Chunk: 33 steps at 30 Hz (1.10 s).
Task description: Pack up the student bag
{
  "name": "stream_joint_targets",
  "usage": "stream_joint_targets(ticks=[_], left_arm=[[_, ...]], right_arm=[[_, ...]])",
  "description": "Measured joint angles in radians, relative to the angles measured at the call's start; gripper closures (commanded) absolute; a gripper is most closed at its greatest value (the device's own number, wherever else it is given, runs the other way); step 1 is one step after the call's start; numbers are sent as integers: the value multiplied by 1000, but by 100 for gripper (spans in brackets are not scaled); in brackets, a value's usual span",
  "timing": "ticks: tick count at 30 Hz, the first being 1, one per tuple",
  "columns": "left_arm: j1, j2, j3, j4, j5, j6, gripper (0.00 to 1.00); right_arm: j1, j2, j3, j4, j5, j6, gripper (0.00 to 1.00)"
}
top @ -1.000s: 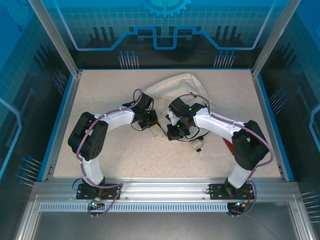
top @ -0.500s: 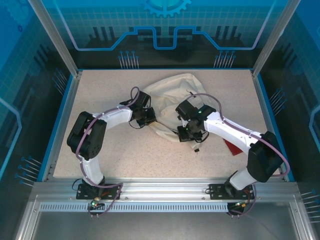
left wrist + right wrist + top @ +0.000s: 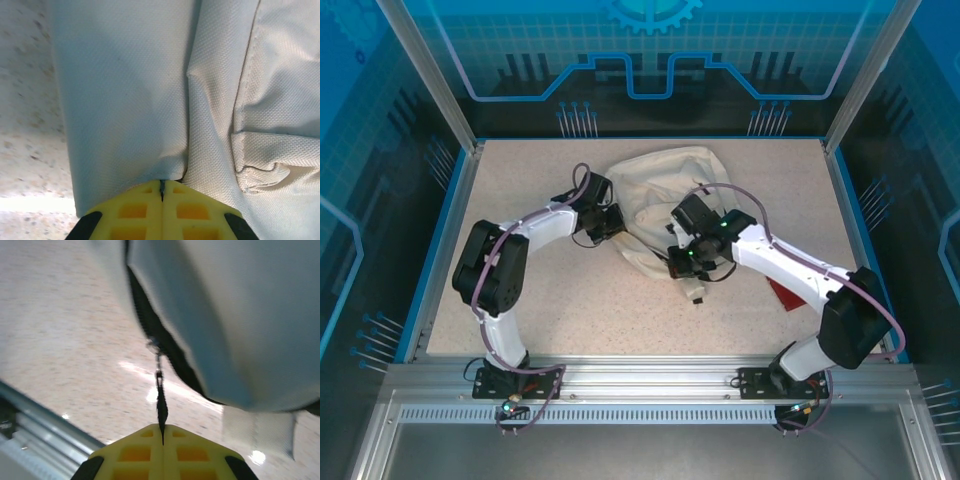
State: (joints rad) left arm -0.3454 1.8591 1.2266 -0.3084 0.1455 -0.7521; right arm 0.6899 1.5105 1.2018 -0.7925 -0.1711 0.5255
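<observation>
Cream-white fabric is lying bunched toward the back middle of the speckled table (image 3: pixel 520 290): this is the student bag (image 3: pixel 665 180). At its left edge the left gripper (image 3: pixel 161 184) is pinching a fold of the cloth, yellow jaws pressed tight together. At the bag's near edge the right gripper (image 3: pixel 162 430) is clamping the thin dark zipper pull (image 3: pixel 160 407), jaws closed on it. A small red thing (image 3: pixel 786 294) is lying off to the bag's right.

Cream-white student bag (image 3: pixel 665 175), black zipper pull (image 3: pixel 161 410), speckled beige table (image 3: pixel 520 300)
</observation>
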Motion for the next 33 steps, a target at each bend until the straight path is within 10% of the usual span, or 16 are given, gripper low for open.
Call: stream_joint_targets(ticks=[7, 19, 26, 33], left_arm=[[74, -41, -5, -3, -52, 13, 53], [43, -320, -266, 51, 116, -120, 33], [-57, -319, -303, 140, 212, -226, 31], [-93, -288, -312, 192, 213, -291, 58]], right_arm=[[19, 146, 125, 123, -154, -6, 100], [19, 221, 155, 156, -204, -2, 100], [19, 185, 147, 130, -197, -3, 100], [19, 151, 138, 97, -158, -3, 100]])
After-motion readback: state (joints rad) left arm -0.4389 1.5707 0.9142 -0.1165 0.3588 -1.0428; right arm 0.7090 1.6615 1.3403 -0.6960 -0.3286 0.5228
